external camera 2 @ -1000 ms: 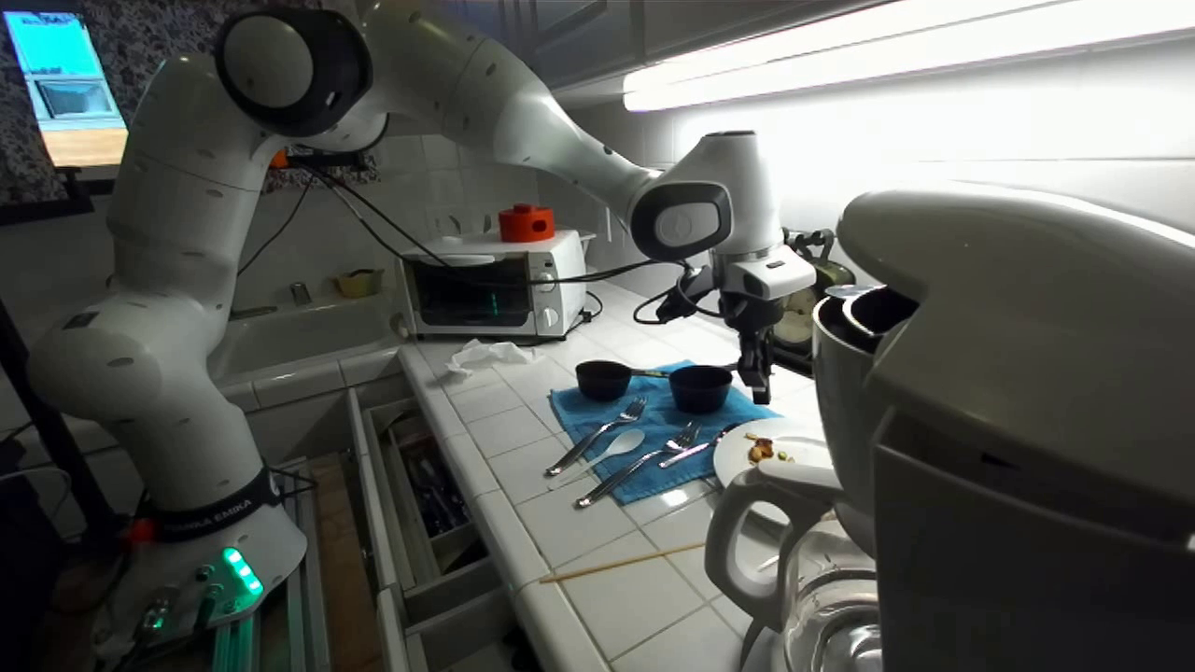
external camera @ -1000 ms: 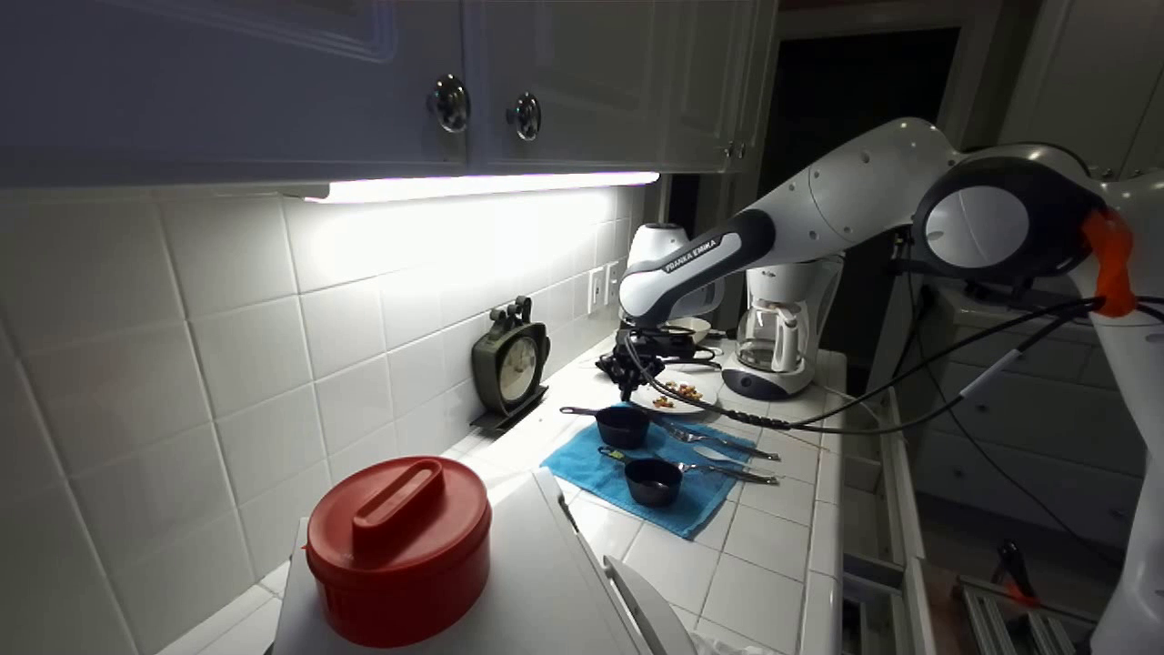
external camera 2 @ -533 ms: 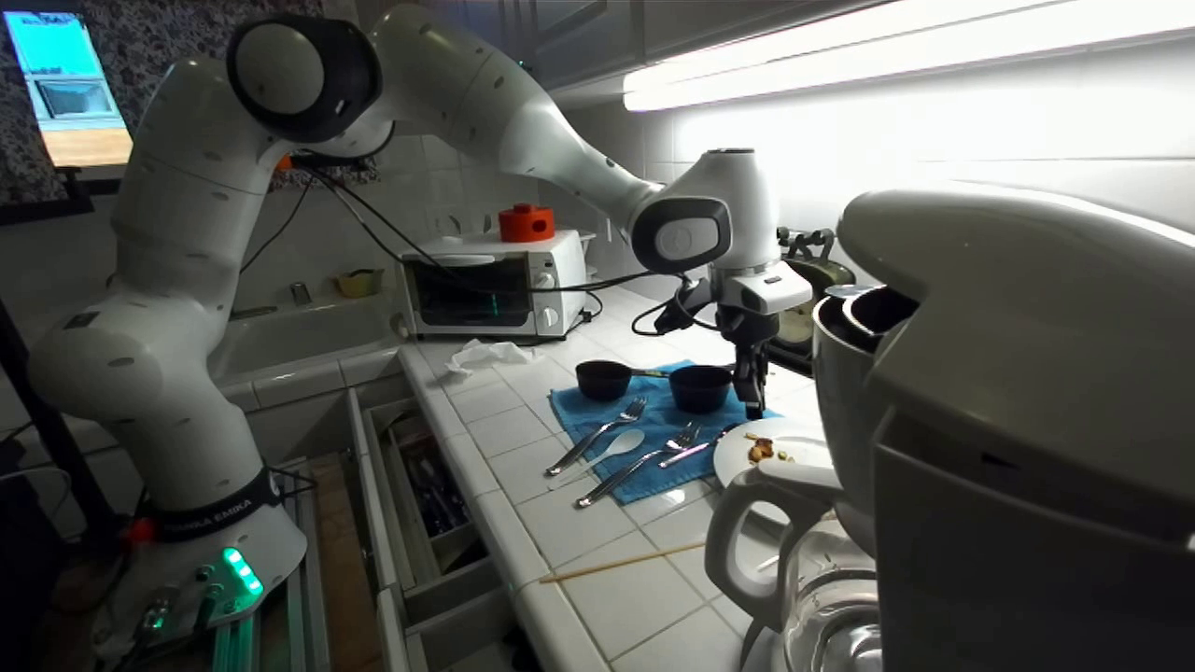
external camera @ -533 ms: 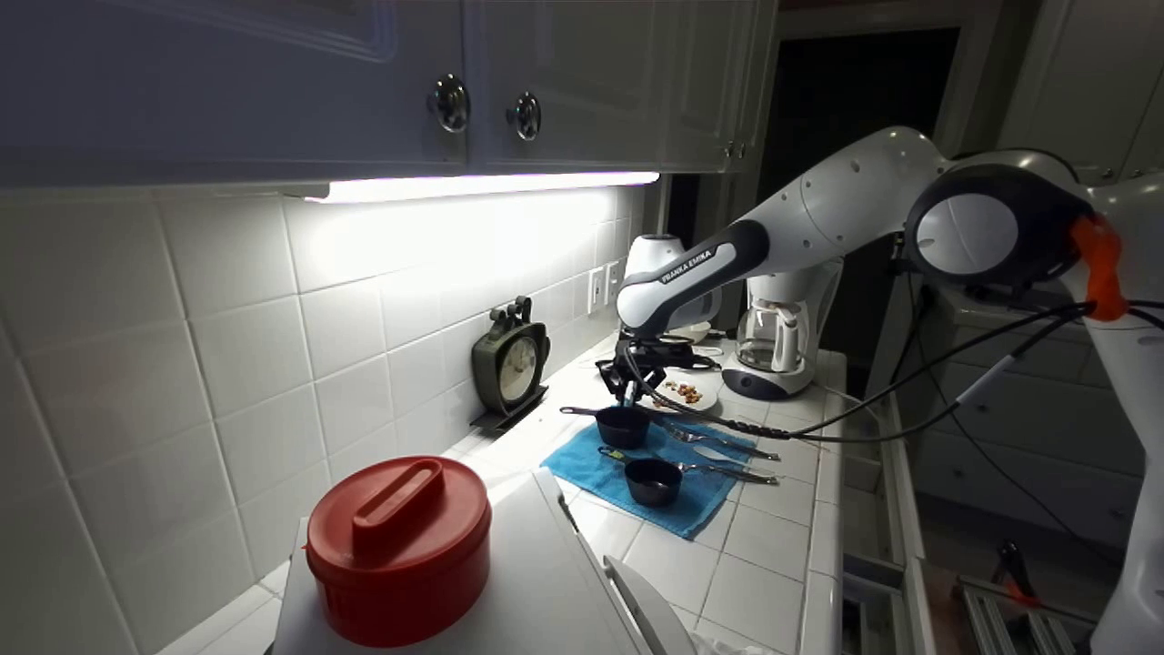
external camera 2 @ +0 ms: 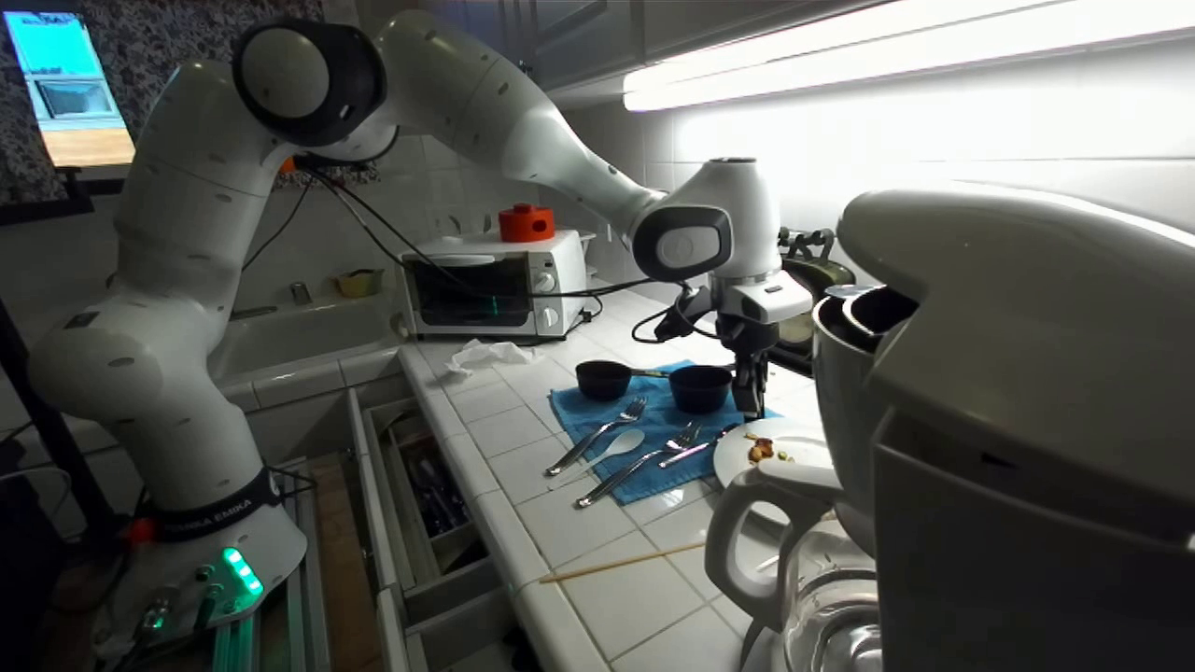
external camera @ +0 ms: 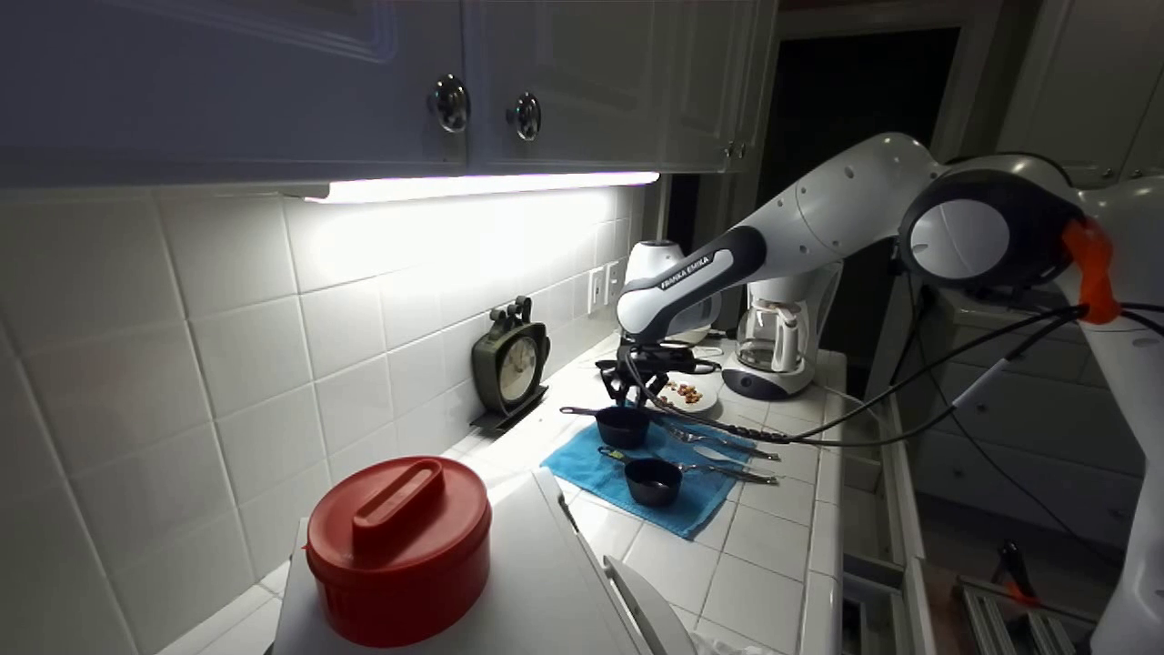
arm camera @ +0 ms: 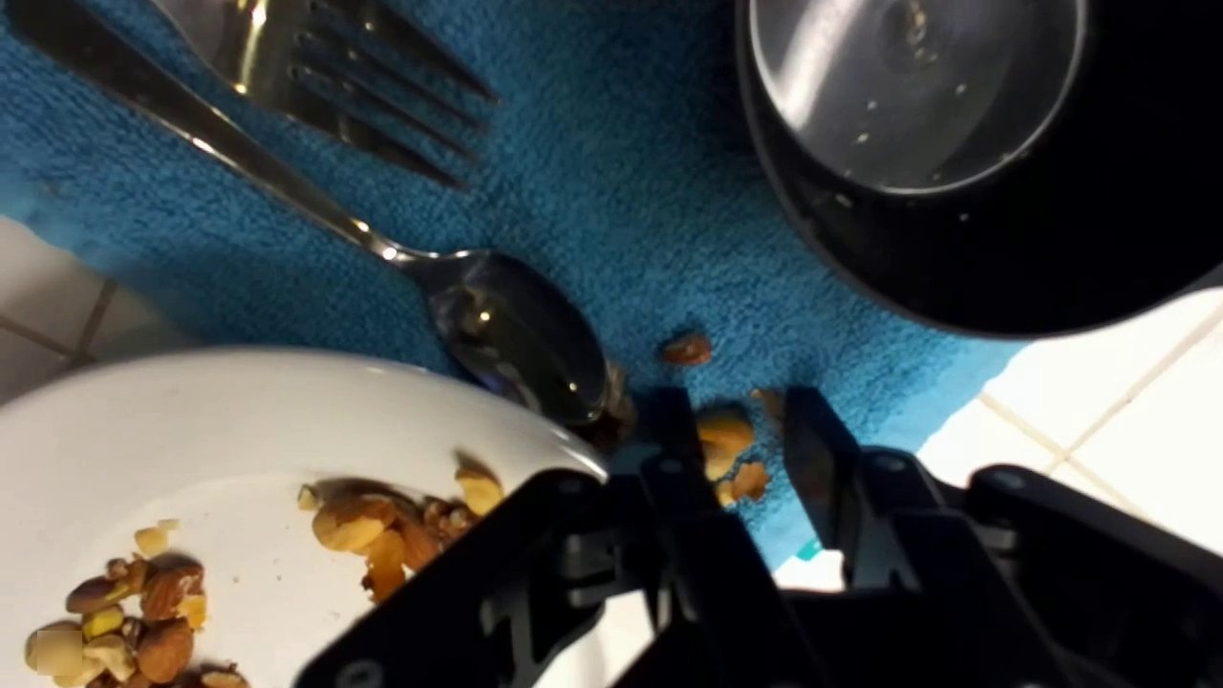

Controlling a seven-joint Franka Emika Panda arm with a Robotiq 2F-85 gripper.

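Observation:
My gripper [arm camera: 734,406] stands partly open just above the edge of a blue towel [arm camera: 611,172], with nothing held. Loose pieces of nut [arm camera: 723,440] lie on the towel and show in the gap between its fingers. A small brown piece [arm camera: 688,349] rests a little beyond the tips. Left of the gripper is the bowl of a metal spoon [arm camera: 521,325], beside the rim of a white plate [arm camera: 239,392] holding mixed nuts [arm camera: 354,524]. A black pan [arm camera: 955,258] sits to the upper right. In the first exterior view the gripper [external camera: 627,400] [external camera 2: 752,411] points down behind this pan, in the second to the right of it.
A second small black pan [external camera: 653,482] and forks [external camera 2: 597,434] lie on the towel. A green scale [external camera: 514,368] stands by the wall, a coffee maker [external camera: 768,364] beyond the plate. A wooden stick [external camera 2: 621,563] lies near the counter edge, above an open drawer [external camera 2: 373,467].
The arm has come down toward the towel by the plate and pan. The fingers have spread from nearly shut to partly open.

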